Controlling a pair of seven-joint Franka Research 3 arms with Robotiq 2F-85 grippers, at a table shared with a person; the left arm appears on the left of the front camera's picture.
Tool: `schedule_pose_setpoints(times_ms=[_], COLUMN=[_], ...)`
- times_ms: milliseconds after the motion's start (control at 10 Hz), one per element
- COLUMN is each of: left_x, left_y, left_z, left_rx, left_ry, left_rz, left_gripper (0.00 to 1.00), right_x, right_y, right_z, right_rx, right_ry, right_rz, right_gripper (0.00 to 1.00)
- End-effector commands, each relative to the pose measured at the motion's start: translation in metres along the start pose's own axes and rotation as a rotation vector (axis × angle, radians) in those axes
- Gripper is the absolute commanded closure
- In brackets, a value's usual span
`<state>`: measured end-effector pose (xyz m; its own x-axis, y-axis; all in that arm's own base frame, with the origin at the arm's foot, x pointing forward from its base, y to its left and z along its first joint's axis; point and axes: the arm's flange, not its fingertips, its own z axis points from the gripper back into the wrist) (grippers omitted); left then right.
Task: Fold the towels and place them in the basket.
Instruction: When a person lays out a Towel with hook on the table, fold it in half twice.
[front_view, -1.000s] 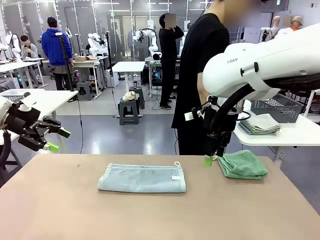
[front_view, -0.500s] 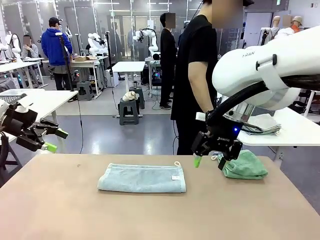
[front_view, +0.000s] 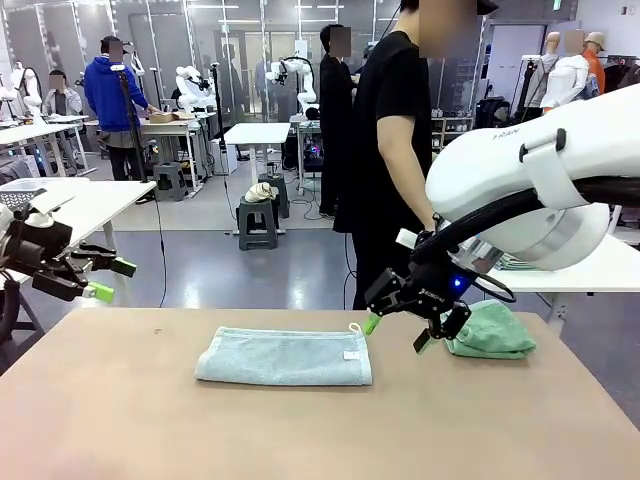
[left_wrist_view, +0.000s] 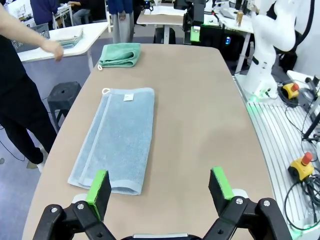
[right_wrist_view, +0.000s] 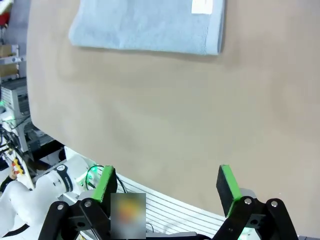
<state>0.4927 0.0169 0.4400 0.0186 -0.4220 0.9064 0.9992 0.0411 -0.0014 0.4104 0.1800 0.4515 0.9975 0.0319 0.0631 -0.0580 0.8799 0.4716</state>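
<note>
Two empty grippers, both spread wide: the right gripper (front_view: 397, 333) hangs high just past the right end of the pale blue-grey terry towel (front_view: 285, 357), which lies flat as a long strip. The left gripper (front_view: 112, 280) hovers well off its left end. A folded mint green terry towel (front_view: 490, 332) sits right of it. To fold well, pinch matching corners and lift evenly.

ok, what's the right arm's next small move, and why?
Probably lower the right gripper, open and empty, onto the right end of the pale blue towel and pinch it. That towel lies as a long strip, likely needing another fold, while the green towel already sits folded beside it.
</note>
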Motion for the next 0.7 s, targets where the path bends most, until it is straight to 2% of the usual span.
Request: schedule_pose_setpoints(times_ms=[0, 100, 400, 600], left_x=[0.001, 0.0, 0.0, 0.0], left_y=[0.007, 0.0, 0.0, 0.0], left_z=[0.007, 0.0, 0.0, 0.0], left_rx=[-0.009, 0.0, 0.0, 0.0], left_ry=[-0.04, 0.0, 0.0, 0.0], left_rz=[-0.014, 0.0, 0.0, 0.0], left_gripper=[0.0, 0.0, 0.0, 0.0], right_x=[0.001, 0.001, -0.003, 0.023], right_y=[0.002, 0.002, 0.0, 0.012], right_z=[0.002, 0.002, -0.002, -0.04], right_rx=[-0.024, -0.024, -0.014, -0.002], right_ry=[0.047, 0.047, 0.036, -0.045], right_rz=[0.022, 0.022, 0.013, -0.041], right_gripper=[0.0, 0.0, 0.0, 0.0])
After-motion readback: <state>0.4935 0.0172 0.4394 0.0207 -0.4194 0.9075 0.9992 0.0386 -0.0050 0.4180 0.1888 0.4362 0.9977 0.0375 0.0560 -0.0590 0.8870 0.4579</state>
